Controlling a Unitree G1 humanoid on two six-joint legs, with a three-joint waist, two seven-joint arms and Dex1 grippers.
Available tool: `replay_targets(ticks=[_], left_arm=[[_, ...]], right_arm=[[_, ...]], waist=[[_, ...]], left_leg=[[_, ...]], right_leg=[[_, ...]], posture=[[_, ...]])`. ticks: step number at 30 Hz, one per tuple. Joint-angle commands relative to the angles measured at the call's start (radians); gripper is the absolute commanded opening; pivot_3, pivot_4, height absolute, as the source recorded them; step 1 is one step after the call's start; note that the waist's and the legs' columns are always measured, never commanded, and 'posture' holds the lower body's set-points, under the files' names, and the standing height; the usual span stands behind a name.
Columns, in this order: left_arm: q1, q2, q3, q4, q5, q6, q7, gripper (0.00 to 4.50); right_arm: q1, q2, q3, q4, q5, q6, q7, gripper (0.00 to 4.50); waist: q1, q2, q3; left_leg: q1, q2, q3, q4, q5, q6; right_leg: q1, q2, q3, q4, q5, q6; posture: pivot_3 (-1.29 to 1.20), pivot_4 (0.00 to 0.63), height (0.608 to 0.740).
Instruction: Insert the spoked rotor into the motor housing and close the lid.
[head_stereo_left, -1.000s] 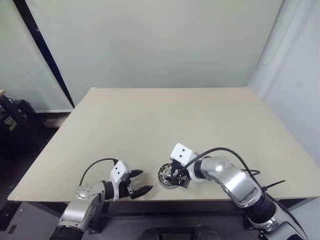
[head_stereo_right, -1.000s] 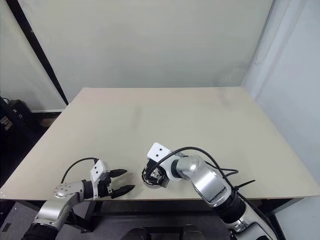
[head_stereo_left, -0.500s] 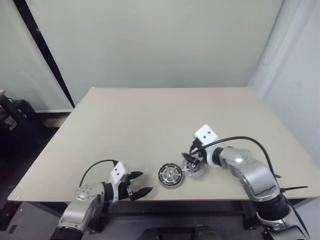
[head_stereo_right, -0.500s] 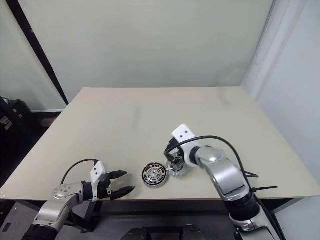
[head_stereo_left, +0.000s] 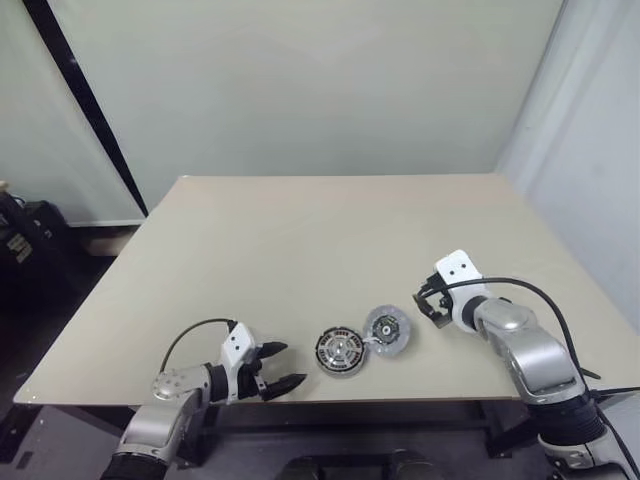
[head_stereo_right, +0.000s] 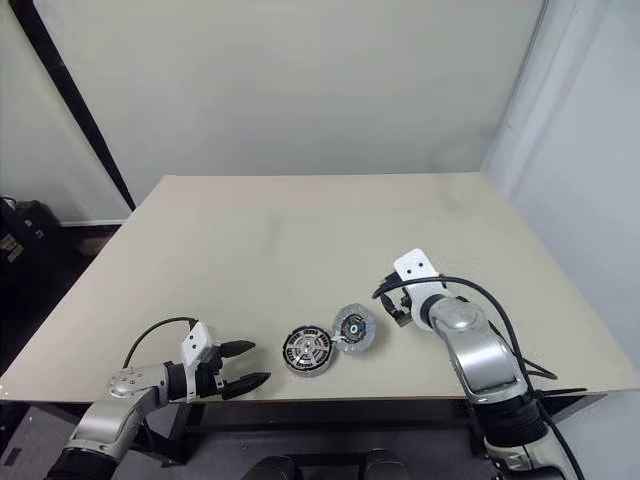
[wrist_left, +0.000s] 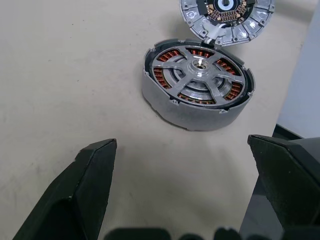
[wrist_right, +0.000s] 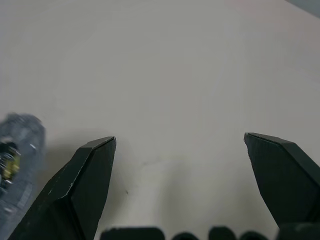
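Note:
The motor housing (wrist_left: 185, 112) sits near the table's front edge, copper windings showing under the spoked rotor (wrist_left: 200, 65), which lies inside it. The lid (head_stereo_left: 387, 329) lies flat on the table just right of the housing, joined to its rim, its inner face up. My left gripper (head_stereo_left: 285, 365) rests open on the table a short way left of the housing, pointing at it, with nothing between its fingers. My right gripper (head_stereo_left: 430, 305) hovers open and empty to the right of the lid, apart from it.
The beige table (head_stereo_left: 330, 240) stretches away behind the parts. Its front edge runs close below the housing and my left gripper. A black cable (head_stereo_left: 185, 335) loops over my left wrist. Walls stand behind and to the right.
My right gripper has swung from over the housing to the right, past the lid, and now stands clear of it. The lid lies uncovered. The left gripper has stayed put.

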Motion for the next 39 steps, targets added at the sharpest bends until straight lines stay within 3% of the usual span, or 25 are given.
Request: replay_targets(ticks=[1,39], left_arm=[[-0.025,0.003,0.003,-0.020,-0.004,-0.014,-0.011,4.50],[-0.024,0.007,-0.005,0.006,0.019,-0.051,-0.034,4.50]], right_arm=[[0.003,-0.019,-0.015,0.003,-0.024,-0.046,-0.013,4.47],[0.071,0.014,0.000,0.050,-0.026,-0.110,-0.003,4.47]], waist=[[0.000,0.000,0.000],[0.000,0.000,0.000]], left_leg=[[0.000,0.000,0.000,0.000,0.000,0.000],[0.000,0.000,0.000,0.001,0.000,0.000]], right_leg=[[0.000,0.000,0.000,0.000,0.000,0.000],[0.000,0.000,0.000,0.000,0.000,0.000]], posture=[[0.00,0.000,0.740],[0.00,0.000,0.740]])
